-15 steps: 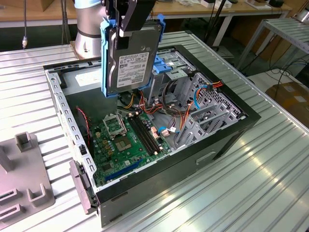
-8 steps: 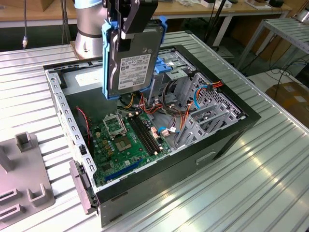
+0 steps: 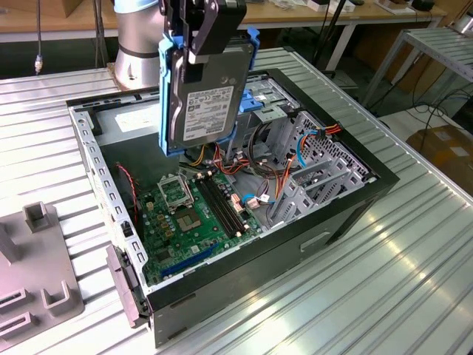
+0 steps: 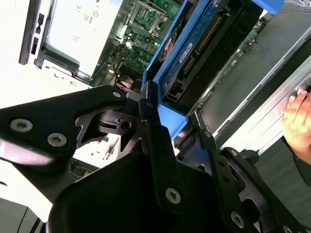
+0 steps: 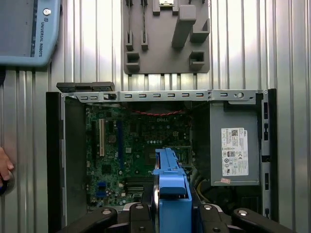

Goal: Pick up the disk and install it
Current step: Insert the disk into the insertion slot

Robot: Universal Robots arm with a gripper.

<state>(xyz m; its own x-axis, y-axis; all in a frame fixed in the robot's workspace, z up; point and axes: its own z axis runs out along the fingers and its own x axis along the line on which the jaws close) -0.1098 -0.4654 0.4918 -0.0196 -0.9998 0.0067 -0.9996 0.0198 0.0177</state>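
Gripper (image 3: 198,46) up close, pinched tight on the disk (image 3: 203,103), which hangs upright, label facing out, above the open PC case (image 3: 336,222) and its motherboard (image 3: 188,214). Someone's hand (image 4: 297,124) sits beside the case.

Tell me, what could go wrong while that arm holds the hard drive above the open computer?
The black gripper grips the dark grey disk in its blue plastic frame near its top, upright above the green motherboard; a slip could drop it there.
Loose orange and red cables lie just below and might snag it.
A person's hand is close to the open black computer case, perhaps in the arm's way.
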